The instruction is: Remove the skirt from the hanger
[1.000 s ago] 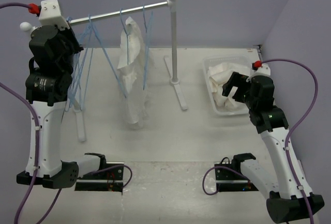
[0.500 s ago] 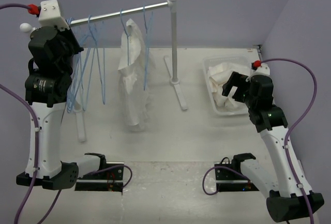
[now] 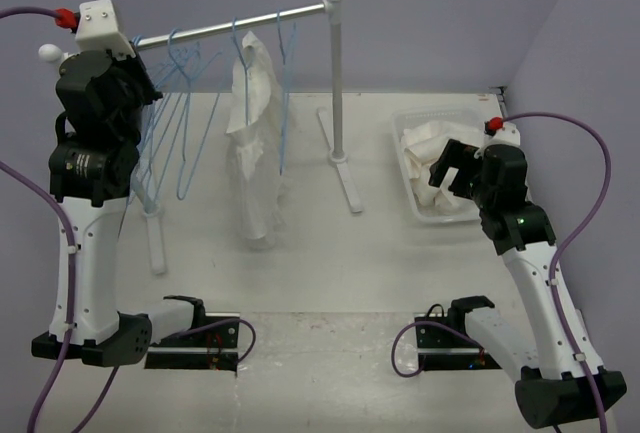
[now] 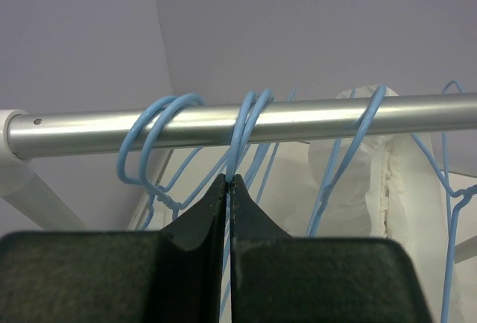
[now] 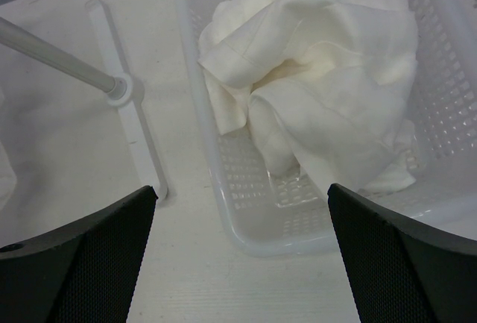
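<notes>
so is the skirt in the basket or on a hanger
In: the skirt lies crumpled inside the basket, not hanging from anything.

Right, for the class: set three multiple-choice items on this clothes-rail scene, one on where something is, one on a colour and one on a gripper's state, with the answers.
1. Where is the skirt?
A. hung on the rail
B. in the clear basket
C. on the table by the rail's foot

2. What colour are the wire hangers on the rail?
A. blue
B. red
C. black

3. How is the left gripper?
A. wide open
B. shut on a hanger
C. shut on white cloth

Answers:
1 B: the right wrist view shows the crumpled white cloth lying inside the basket.
2 A: every hook over the rail is light blue.
3 B: in the left wrist view the fingertips meet just under the rail with the blue wire between them.
</notes>
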